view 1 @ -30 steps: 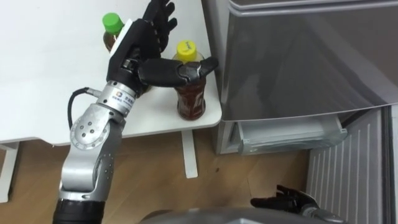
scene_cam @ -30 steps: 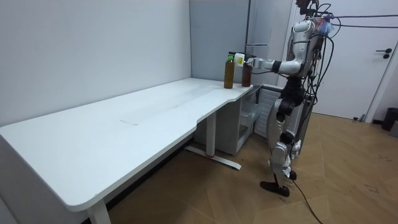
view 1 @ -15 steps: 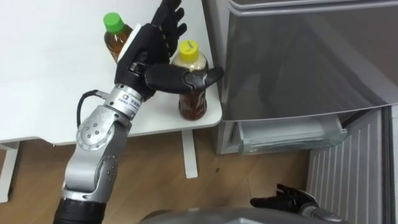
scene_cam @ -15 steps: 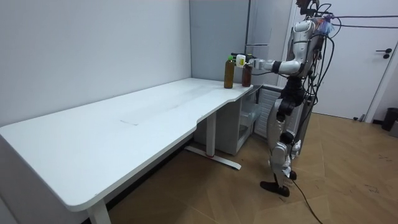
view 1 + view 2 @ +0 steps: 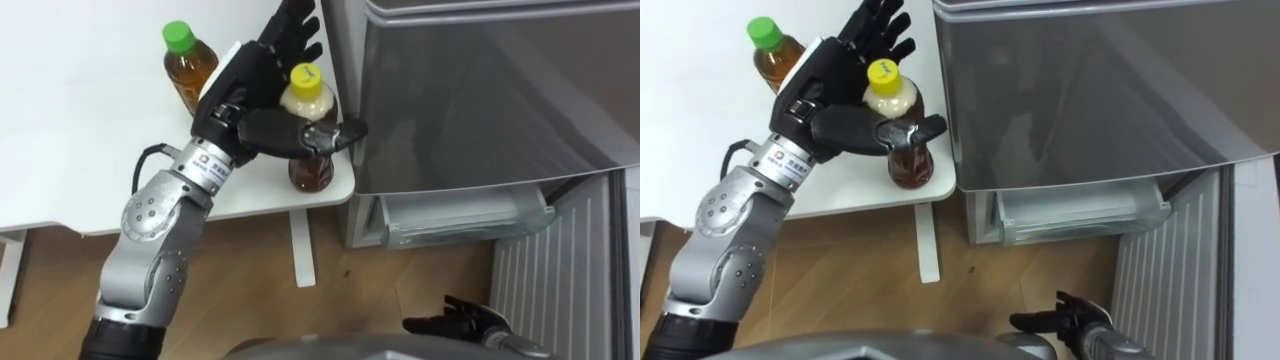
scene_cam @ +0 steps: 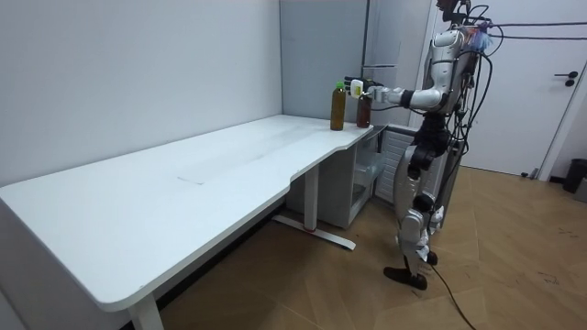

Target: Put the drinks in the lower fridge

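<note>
Reaching in from the lower left, the left robot hand point(image 5: 238, 92) is spread wide at the yellow-capped bottle point(image 5: 311, 170). Its fingers point(image 5: 296, 28) stand straight and fanned behind and left of the cap. The thumb point(image 5: 300, 130) lies across the bottle's front below the shoulder, its tip past the right side. I can't say whether the thumb presses on the bottle or only crosses it. The bottle stands upright at the desk point(image 5: 80, 150) corner, just beside the grey fridge point(image 5: 480, 90). A green-capped bottle point(image 5: 188, 65) stands upright to its left, behind the wrist, apart from it. A pale tray point(image 5: 460, 215) shows under the fridge front. The right robot hand point(image 5: 455, 322) hangs low, fingers loosely extended, holding nothing. From the room view, the robot stands upright at the desk's far end.
</note>
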Robot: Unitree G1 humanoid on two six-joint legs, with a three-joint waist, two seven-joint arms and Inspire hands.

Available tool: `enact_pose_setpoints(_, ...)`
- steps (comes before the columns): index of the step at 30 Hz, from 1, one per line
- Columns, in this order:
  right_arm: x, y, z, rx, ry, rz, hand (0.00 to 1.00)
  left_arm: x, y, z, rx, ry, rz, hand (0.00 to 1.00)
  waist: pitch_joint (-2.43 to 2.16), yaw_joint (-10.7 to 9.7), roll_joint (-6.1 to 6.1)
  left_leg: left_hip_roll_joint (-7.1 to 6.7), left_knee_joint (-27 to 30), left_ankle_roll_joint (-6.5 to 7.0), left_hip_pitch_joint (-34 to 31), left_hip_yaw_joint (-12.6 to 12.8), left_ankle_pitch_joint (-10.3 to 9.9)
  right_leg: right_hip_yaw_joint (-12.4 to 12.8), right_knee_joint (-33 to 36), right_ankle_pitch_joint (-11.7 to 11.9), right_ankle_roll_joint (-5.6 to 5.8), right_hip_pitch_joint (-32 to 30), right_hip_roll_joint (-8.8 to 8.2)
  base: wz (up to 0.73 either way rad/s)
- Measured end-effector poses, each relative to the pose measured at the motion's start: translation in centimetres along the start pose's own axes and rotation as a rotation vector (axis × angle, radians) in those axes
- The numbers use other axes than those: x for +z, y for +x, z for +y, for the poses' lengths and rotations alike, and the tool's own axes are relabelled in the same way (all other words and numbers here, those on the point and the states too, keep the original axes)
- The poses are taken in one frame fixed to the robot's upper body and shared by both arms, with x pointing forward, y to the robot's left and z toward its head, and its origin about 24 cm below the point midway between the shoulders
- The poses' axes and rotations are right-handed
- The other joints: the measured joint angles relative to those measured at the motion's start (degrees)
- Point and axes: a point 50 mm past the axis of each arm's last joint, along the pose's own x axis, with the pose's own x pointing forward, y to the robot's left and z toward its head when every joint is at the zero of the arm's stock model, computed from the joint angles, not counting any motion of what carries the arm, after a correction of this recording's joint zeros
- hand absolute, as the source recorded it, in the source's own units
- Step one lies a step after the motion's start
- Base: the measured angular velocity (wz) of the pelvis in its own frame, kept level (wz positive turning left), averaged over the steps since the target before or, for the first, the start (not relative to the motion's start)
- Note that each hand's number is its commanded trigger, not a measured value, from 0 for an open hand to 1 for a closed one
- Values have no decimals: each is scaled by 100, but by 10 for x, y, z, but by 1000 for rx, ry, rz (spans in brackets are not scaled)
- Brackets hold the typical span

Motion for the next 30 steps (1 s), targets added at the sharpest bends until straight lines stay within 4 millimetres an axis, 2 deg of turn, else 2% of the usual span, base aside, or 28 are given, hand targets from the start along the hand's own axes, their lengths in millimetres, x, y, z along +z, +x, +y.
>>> enact_pose_setpoints(19, 1, 0, 0, 0, -2, -2, 0, 6, 1, -3, -17, 22, -20, 0, -12, 15, 28, -2, 0, 0, -12, 3, 0, 20, -8, 0, 0, -16, 3, 0)
enact_pose_setpoints(30, 1, 0, 0, -3, -2, -3, 0, 4, 0, -2, -6, 93, 11, 0, 6, 16, 0, -1, -6, 0, -8, -4, 0, 14, -7, 0, 0, -13, 7, 0)
